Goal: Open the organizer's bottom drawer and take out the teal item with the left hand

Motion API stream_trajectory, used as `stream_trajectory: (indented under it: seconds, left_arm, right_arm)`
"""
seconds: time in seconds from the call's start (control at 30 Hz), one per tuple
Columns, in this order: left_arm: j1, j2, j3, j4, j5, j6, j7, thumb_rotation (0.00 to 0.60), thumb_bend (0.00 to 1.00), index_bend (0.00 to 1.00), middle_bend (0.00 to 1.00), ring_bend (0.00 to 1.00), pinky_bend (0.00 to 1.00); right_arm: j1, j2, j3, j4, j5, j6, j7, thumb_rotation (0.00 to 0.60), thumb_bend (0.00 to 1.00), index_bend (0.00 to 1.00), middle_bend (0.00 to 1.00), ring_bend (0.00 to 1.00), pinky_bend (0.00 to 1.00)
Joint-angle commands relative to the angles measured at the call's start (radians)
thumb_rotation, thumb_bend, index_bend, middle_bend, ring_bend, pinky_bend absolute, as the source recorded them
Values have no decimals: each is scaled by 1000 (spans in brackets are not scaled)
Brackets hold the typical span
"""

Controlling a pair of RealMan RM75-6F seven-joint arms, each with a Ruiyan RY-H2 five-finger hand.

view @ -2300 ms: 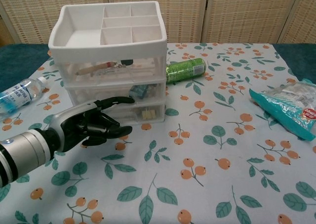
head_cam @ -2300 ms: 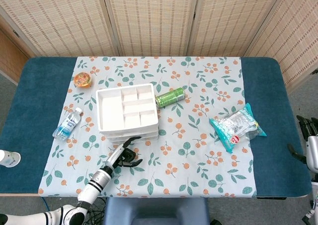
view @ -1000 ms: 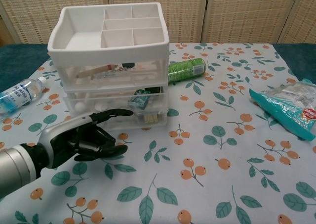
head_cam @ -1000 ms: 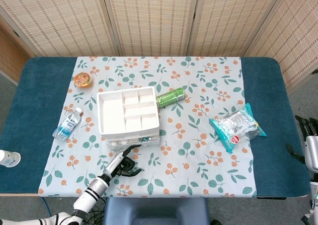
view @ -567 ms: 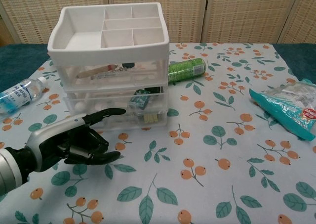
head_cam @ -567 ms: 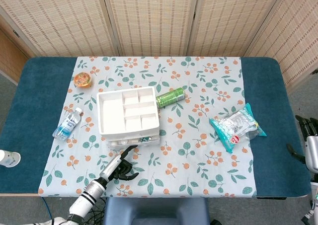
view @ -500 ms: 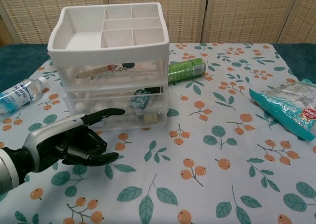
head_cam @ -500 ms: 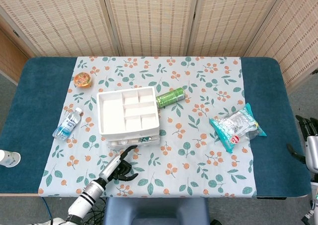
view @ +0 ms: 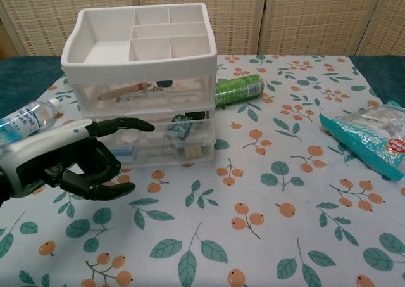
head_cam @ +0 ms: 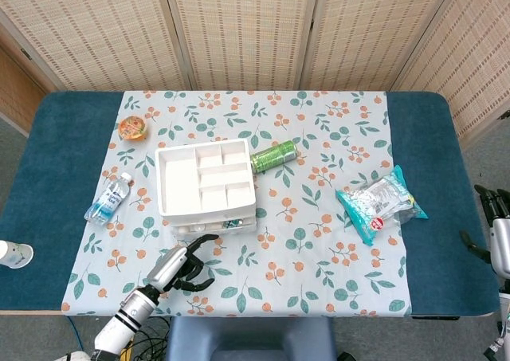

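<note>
Chest view, glossy black left robot hand (view: 69,163), translucent boxy organizer (view: 143,78), empty-fingered.

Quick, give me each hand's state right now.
Left hand: open, fingers apart, holding nothing.
Right hand: only partly visible at the frame edge, cannot be told.

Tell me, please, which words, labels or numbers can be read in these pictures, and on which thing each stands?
None can be read outright.
Water bottle: blue label with print, too blurred to read.
Green can: pale lettering along its side, too small to read.
Teal snack bag: a red and white mark near its edge, not legible.
Orange cup: patterned lid, no readable text.
White organizer: no lettering visible.
</note>
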Motion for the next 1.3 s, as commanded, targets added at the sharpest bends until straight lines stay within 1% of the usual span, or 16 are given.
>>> stream_trajectory:
  seconds: [0.03, 0.23, 0.57, 1.07, 1.3]
  left_arm:
    - [6, 28, -6, -16, -9, 22, 72, 600, 268, 147, 896, 920, 1000]
    - [13, 43, -25, -32, -59, 44, 214, 600, 268, 141, 896, 921, 1000]
    - [5, 40, -37, -51, -126, 32, 344, 600, 268, 137, 896, 921, 1000]
    - [-20, 26, -49, -36, -170, 2, 419, 600, 268, 160, 896, 921, 1000]
    - [-20, 27, -46, -36, -164, 6, 418, 600, 268, 247, 896, 921, 1000]
  right_arm:
    - [-1, 0, 0, 1, -1, 2, 2, 600, 257, 117, 227, 189, 180]
    - [-2, 1, 0, 3, -5, 3, 6, 600, 258, 117, 227, 189, 180]
    - [-4, -1, -1, 10, -6, 5, 17, 600, 258, 117, 227, 191, 180]
    - [-10, -7, -1, 28, -3, 6, 36, 600, 258, 117, 232, 193, 180]
    - [-10, -5, 0, 24, 0, 5, 31, 600, 258, 117, 231, 193, 180]
